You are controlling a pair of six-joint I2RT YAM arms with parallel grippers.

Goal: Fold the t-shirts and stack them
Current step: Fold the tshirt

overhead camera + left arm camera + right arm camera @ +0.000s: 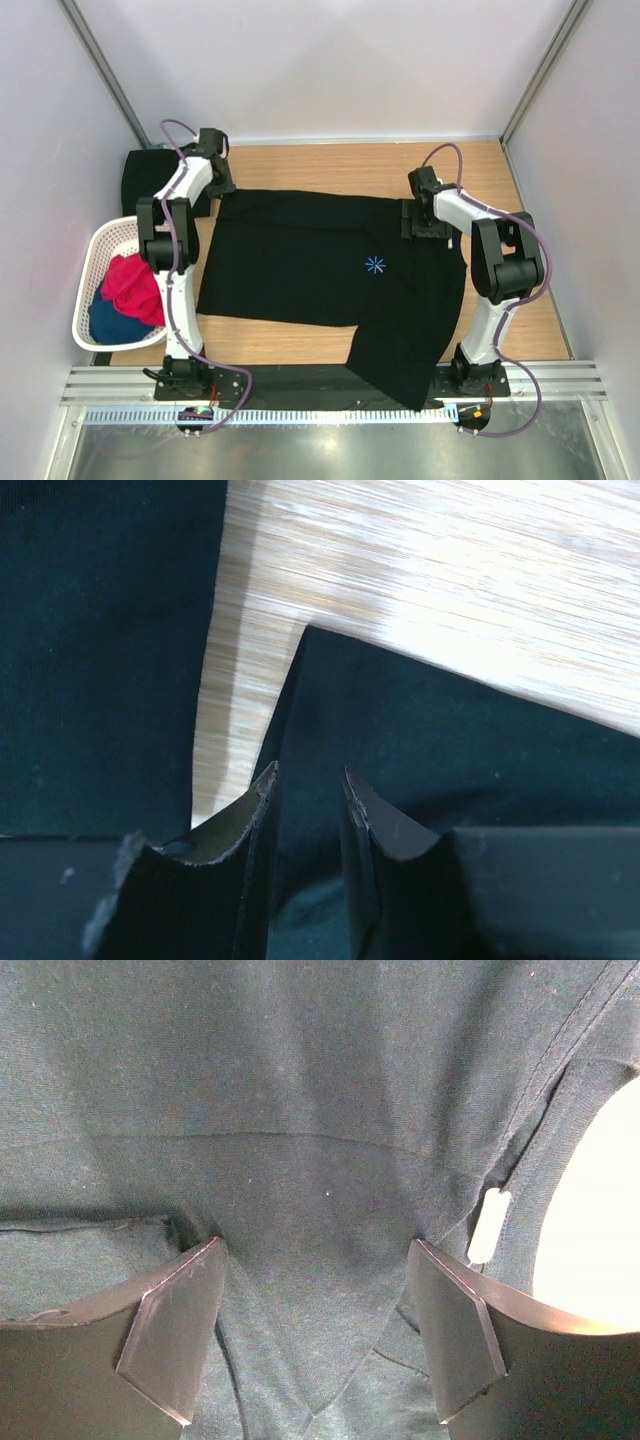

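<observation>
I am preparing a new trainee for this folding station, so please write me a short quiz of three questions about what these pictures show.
1. True or false: the white basket is empty.
2. The small mark on the spread black t-shirt is: A) red; B) blue; C) yellow.
3. How do the jaws of the right gripper stand?

Key
1. False: it holds a red-pink garment and a blue garment.
2. B.
3. Wide apart, over the cloth of the t-shirt.
</observation>
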